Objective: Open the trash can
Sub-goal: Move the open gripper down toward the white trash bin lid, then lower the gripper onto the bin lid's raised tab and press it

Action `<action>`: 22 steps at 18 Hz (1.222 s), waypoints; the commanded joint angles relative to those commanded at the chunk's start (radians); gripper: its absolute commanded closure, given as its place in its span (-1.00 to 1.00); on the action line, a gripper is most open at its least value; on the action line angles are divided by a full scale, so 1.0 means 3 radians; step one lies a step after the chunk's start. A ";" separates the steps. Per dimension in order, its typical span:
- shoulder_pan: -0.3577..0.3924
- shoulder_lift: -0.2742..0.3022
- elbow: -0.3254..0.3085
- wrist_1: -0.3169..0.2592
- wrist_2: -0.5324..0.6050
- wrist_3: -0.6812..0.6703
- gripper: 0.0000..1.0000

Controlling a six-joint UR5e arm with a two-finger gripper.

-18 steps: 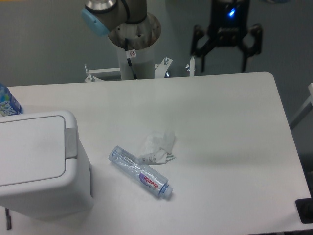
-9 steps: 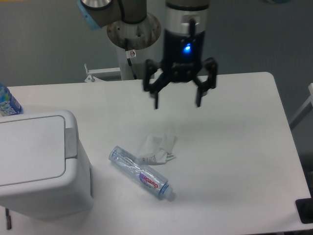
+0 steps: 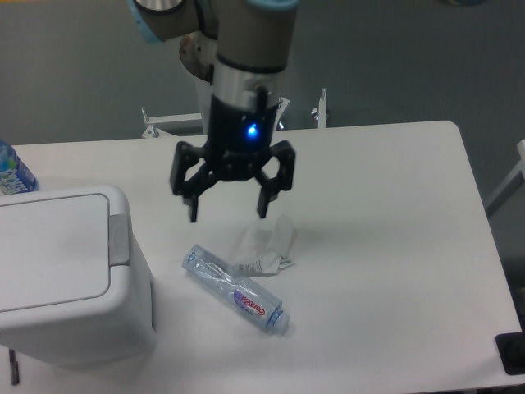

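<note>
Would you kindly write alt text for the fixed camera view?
A black two-finger end effector hangs open above a white table, right of a closed boxy white plastic trash can. A clear plastic bottle and crumpled white paper lie below it.

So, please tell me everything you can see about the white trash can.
The trash can is a large boxy white bin, apparently plastic, with rounded corners. Its flat rectangular lid panel lies closed, with a grey tab at the right edge. It stands upright at the table's left front, partly cut by the frame. Nothing visibly touches it; the open gripper hangs apart.
</note>
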 joint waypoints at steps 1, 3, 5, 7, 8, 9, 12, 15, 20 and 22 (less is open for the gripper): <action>-0.0020 -0.0015 0.0000 0.0000 -0.0061 -0.0005 -1.00; -0.0026 -0.0021 -0.0005 0.0000 -0.0189 -0.0031 -1.00; -0.0031 -0.0021 -0.0010 0.0000 -0.0210 -0.0051 -1.00; -0.0077 -0.0031 -0.0025 0.0000 -0.0220 -0.0061 -1.00; -0.0092 -0.0036 -0.0046 0.0000 -0.0220 -0.0066 -1.00; -0.0102 -0.0036 -0.0061 0.0000 -0.0215 -0.0067 -1.00; -0.0128 -0.0031 -0.0128 0.0000 -0.0210 -0.0067 -1.00; -0.0169 -0.0036 -0.0128 0.0010 -0.0210 -0.0067 -1.00; -0.0169 -0.0036 -0.0143 0.0010 -0.0205 -0.0067 -1.00; -0.0174 -0.0041 -0.0148 0.0010 -0.0205 -0.0067 -1.00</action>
